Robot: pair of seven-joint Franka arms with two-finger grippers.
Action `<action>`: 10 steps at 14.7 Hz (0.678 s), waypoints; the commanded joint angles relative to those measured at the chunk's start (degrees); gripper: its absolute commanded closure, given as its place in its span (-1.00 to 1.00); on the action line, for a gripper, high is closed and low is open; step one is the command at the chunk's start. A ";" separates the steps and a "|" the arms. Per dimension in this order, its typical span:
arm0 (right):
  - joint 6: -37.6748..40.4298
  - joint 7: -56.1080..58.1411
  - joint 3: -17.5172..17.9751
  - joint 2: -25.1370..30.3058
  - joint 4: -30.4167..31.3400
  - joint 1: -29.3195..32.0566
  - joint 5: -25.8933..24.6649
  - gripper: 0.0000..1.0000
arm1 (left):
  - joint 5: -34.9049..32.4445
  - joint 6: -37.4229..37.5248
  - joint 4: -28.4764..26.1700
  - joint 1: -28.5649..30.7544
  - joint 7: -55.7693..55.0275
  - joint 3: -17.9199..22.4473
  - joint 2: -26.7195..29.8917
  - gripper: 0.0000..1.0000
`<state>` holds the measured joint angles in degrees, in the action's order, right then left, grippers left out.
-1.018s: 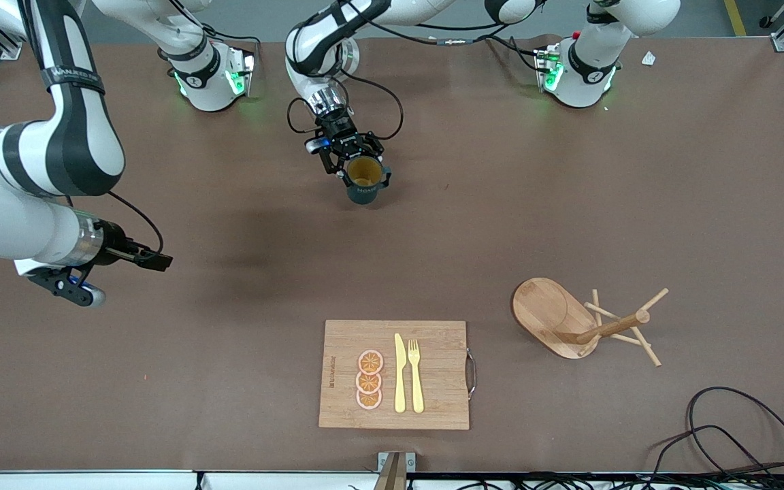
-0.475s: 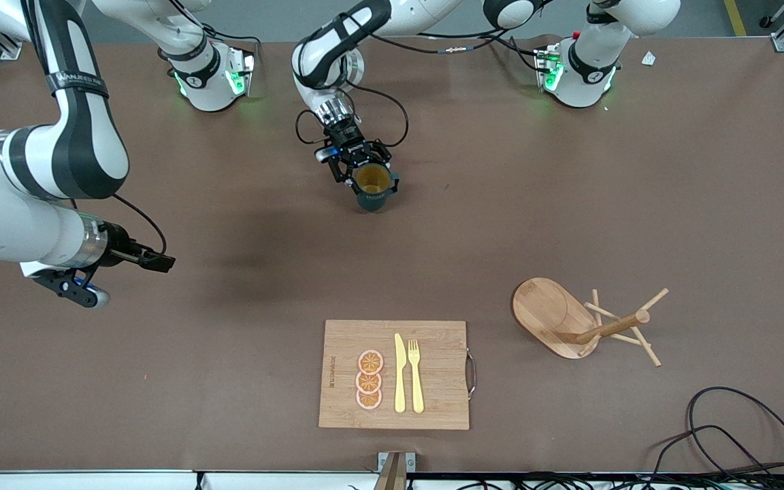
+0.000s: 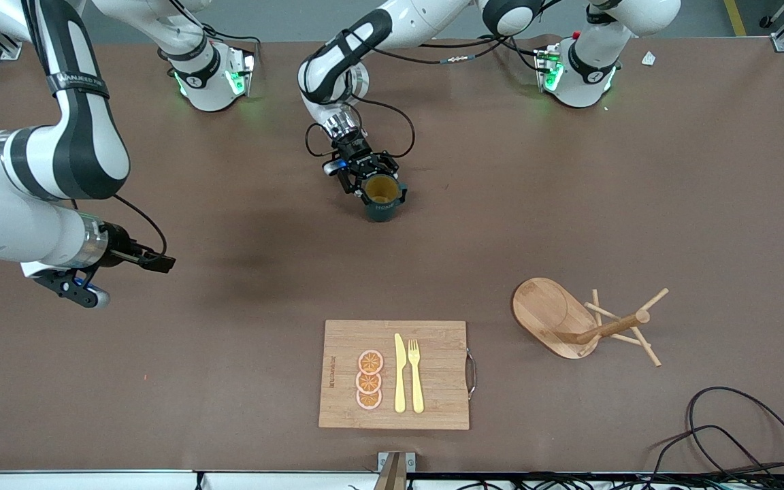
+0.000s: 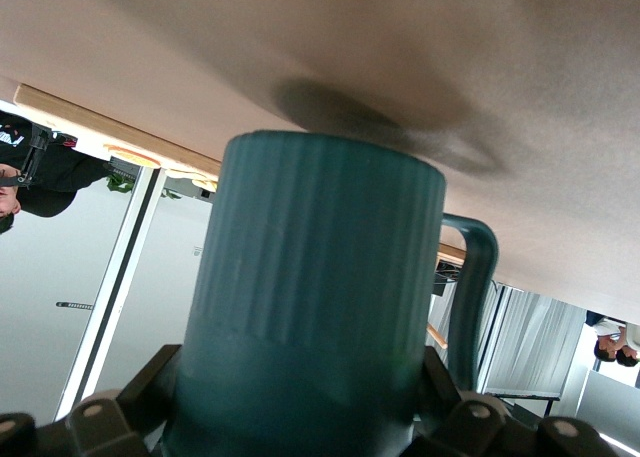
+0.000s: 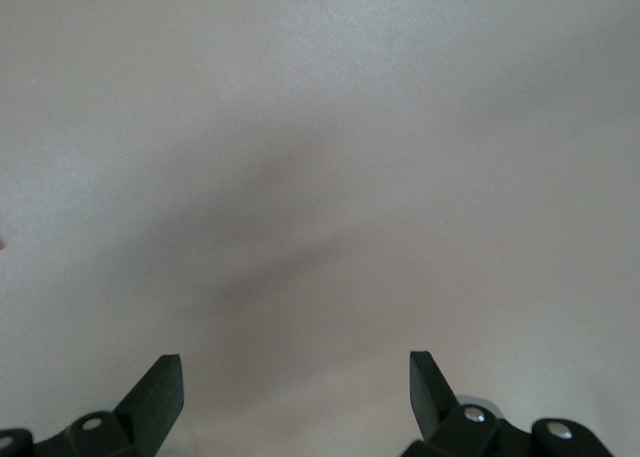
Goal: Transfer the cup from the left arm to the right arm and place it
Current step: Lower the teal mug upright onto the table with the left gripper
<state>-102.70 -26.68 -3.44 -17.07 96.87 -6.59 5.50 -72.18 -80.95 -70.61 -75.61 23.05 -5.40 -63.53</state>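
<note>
The dark teal ribbed cup [image 3: 382,199] hangs just over the table, in the half nearer to the robots' bases, and its mustard-yellow inside faces up. My left gripper [image 3: 373,184] is wide open around it, with a finger on each side of the body. In the left wrist view the cup [image 4: 320,277] fills the space between the jaws of the left gripper [image 4: 300,382], its loop handle [image 4: 472,277] to one side. My right gripper [image 3: 82,294] waits open over bare table at the right arm's end. The right wrist view shows nothing between the fingers of the right gripper [image 5: 295,377].
A wooden cutting board [image 3: 433,408] near the front edge carries three orange slices [image 3: 369,380], a yellow knife [image 3: 399,373] and a fork [image 3: 416,374]. A wooden peg rack [image 3: 579,323] lies tipped over toward the left arm's end. Black cables [image 3: 739,435] coil at that front corner.
The left gripper has carried the cup a little toward the front camera and toward the left arm's end. The right arm has barely shifted.
</note>
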 commanded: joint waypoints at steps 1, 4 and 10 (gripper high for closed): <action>-1.19 -0.83 -0.17 0.81 1.65 -0.27 0.56 -1.00 | -0.15 -0.09 0.12 -0.24 0.51 0.39 0.07 -0.93; -1.28 -0.83 -0.17 0.81 1.65 -0.35 0.56 -1.00 | -0.15 -0.09 0.12 -0.24 0.42 0.39 -0.02 -0.93; -1.37 -0.83 -0.17 0.81 1.74 -0.35 0.56 -1.00 | -0.15 -0.35 0.21 -0.24 -1.60 0.48 -0.02 -1.00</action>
<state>-103.22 -26.69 -3.43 -17.07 97.30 -6.59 5.51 -72.18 -80.97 -70.64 -75.61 22.27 -5.40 -63.54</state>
